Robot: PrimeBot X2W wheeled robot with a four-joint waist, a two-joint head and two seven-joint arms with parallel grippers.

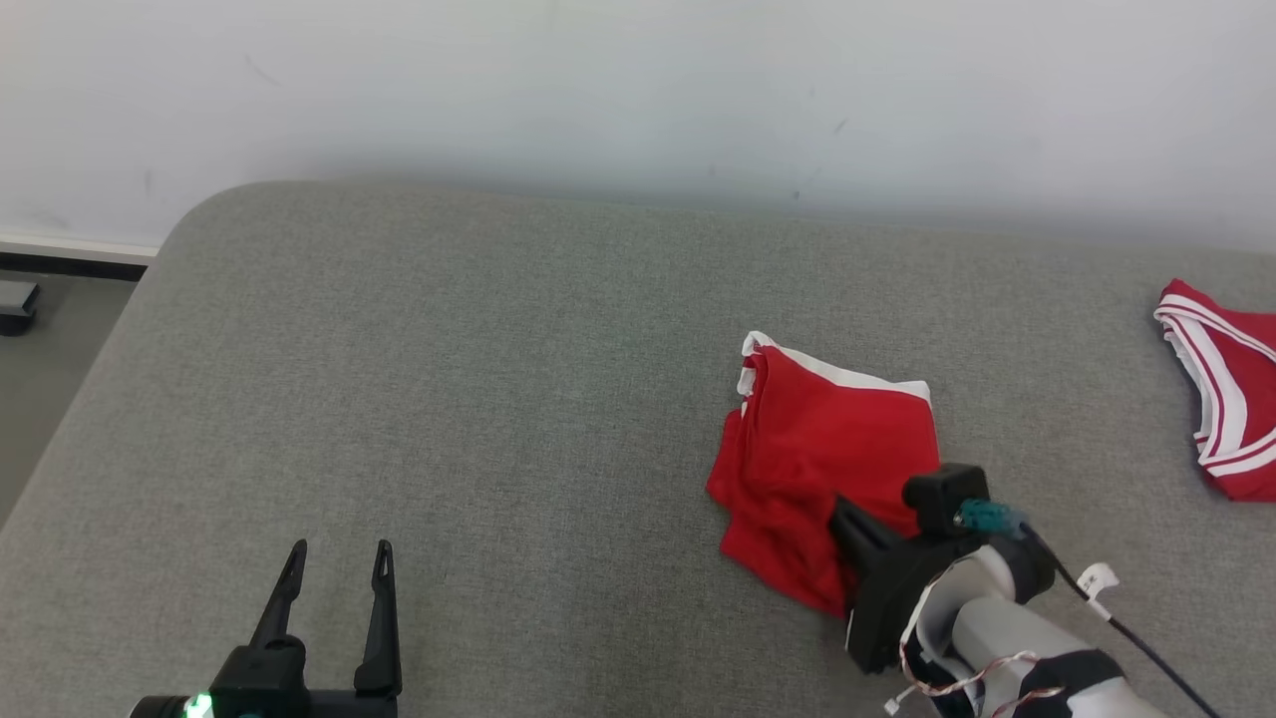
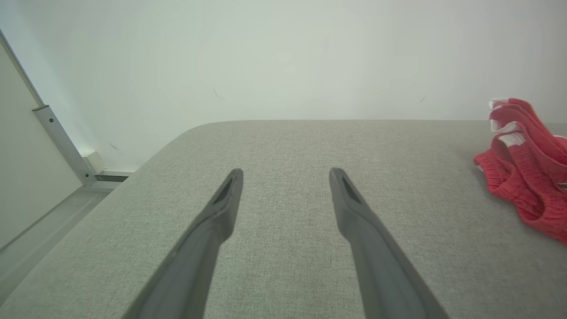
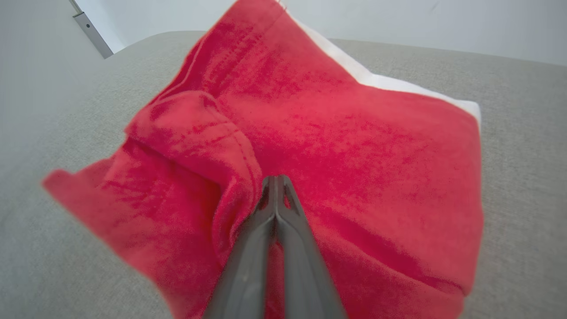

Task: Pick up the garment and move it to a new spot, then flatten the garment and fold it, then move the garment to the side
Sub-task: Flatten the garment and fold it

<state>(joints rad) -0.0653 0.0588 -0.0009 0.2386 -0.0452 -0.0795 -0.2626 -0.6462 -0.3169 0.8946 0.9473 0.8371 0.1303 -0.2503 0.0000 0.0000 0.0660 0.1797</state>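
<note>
Near edge, left of ctr: left gripper (image 1: 339, 546) over bare grey worktop (image 1: 498, 349), fingers wide apart, nothing btwn. Right of ctr, a bit further in: right gripper (image 3: 277, 177), fingers together, pinching fold of red garment (image 1: 827, 439), crumpled, white trim on far side. Beyond, at right edge: 2nd red-white garment (image 1: 1221, 389).

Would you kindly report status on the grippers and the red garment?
Right gripper shut on crumpled red white-trimmed garment. Left gripper open above grey fabric surface. Second red-and-white striped garment lies apart, far right.

Garment (image 1: 827, 449) on cushion (image 1: 449, 399), right half
</note>
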